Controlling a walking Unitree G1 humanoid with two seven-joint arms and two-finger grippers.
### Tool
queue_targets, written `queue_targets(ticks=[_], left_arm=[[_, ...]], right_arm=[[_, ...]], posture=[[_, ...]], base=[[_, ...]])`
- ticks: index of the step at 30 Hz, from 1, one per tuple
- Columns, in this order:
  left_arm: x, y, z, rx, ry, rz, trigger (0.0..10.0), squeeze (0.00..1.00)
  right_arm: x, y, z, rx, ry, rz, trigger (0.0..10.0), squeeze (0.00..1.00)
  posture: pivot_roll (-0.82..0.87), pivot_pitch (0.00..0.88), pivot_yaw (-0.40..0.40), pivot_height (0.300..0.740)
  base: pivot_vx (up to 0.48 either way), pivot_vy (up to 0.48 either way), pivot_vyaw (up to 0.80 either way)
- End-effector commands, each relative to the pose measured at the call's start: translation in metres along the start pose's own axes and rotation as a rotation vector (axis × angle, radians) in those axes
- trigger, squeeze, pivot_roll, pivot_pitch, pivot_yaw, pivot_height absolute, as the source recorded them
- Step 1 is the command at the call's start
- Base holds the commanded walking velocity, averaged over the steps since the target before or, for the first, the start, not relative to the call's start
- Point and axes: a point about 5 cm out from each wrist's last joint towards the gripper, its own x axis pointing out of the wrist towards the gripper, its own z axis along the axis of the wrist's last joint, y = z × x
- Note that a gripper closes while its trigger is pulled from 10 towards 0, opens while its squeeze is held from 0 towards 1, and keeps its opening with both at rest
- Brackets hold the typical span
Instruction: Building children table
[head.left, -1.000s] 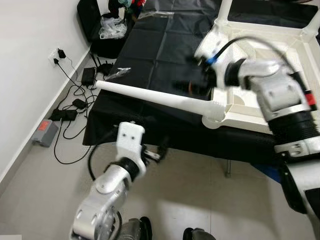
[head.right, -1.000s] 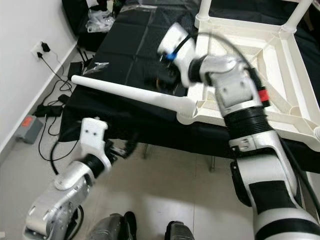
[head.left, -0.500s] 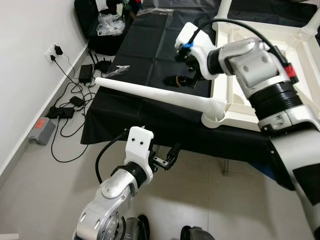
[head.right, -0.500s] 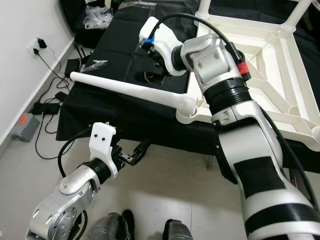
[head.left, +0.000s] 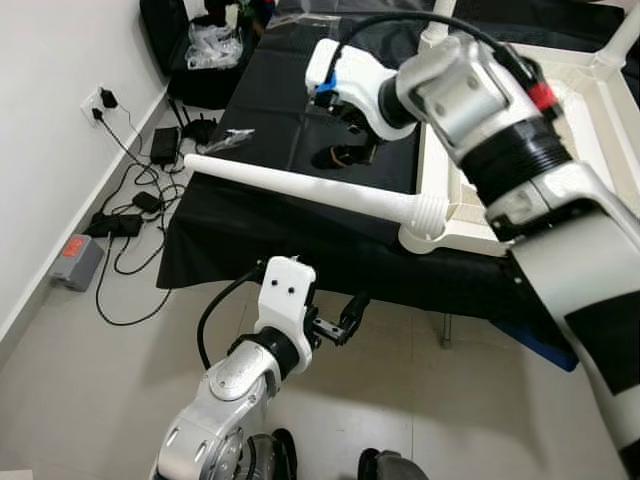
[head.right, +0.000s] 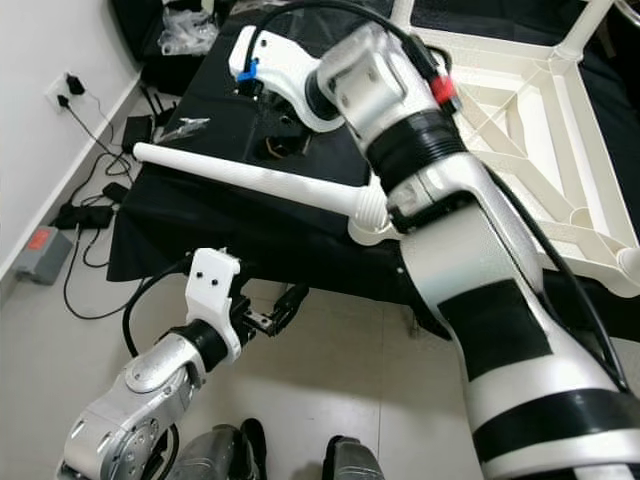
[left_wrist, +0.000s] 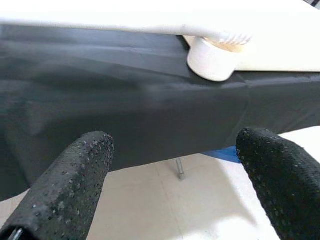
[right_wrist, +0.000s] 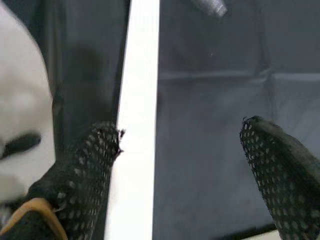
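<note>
A white children's table frame (head.right: 520, 110) lies upside down on a black-covered table (head.left: 280, 90). One long white leg (head.left: 300, 190) lies across its corner socket (head.left: 425, 235) and sticks out level to the left, past the black table's edge. My right gripper (head.left: 348, 152) hovers open just above the leg's middle; in the right wrist view the leg (right_wrist: 137, 125) passes beside one finger (right_wrist: 85, 175). My left gripper (head.left: 345, 318) is open, low, below the black table's front edge; the left wrist view looks up at the socket (left_wrist: 212, 62).
Cables, a power strip (head.left: 78, 260) and a wall outlet (head.left: 100, 100) lie along the left wall. Black bags and a plastic bag (head.left: 215, 45) stand at the far left corner. Pale floor lies in front of the black table.
My right gripper has travelled left along the leg, away from the socket. My left gripper has reached forward under the black table's edge.
</note>
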Motion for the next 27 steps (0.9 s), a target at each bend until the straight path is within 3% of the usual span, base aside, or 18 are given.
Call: queue_targets(ticks=[1,3,11,27], left_arm=[[0.000,-0.002,-0.006,-0.004,0.019,-0.002,10.0,0.00],[0.000,-0.003,-0.006,0.001,0.019,-0.002,10.0,0.00],[-0.002,-0.009,-0.006,-0.020,0.014,0.001,10.0,0.00],[-0.004,-0.020,-0.008,-0.039,-0.004,0.000,10.0,0.00]], right_arm=[[0.006,0.006,0.000,-0.043,0.076,0.051,10.0,0.00],[0.014,0.013,-0.001,-0.054,0.110,0.108,10.0,0.00],[0.029,0.024,-0.006,-0.057,0.164,0.152,10.0,0.00],[0.044,0.032,-0.008,-0.097,0.256,0.123,10.0,0.00]], posture=[[0.05,0.243,-0.055,0.740],[0.05,0.244,-0.062,0.740],[0.05,0.265,-0.086,0.740],[0.02,0.264,-0.122,0.740]], base=[[0.000,0.000,0.00],[0.000,0.000,0.00],[0.000,0.000,0.00],[0.000,0.000,0.00]])
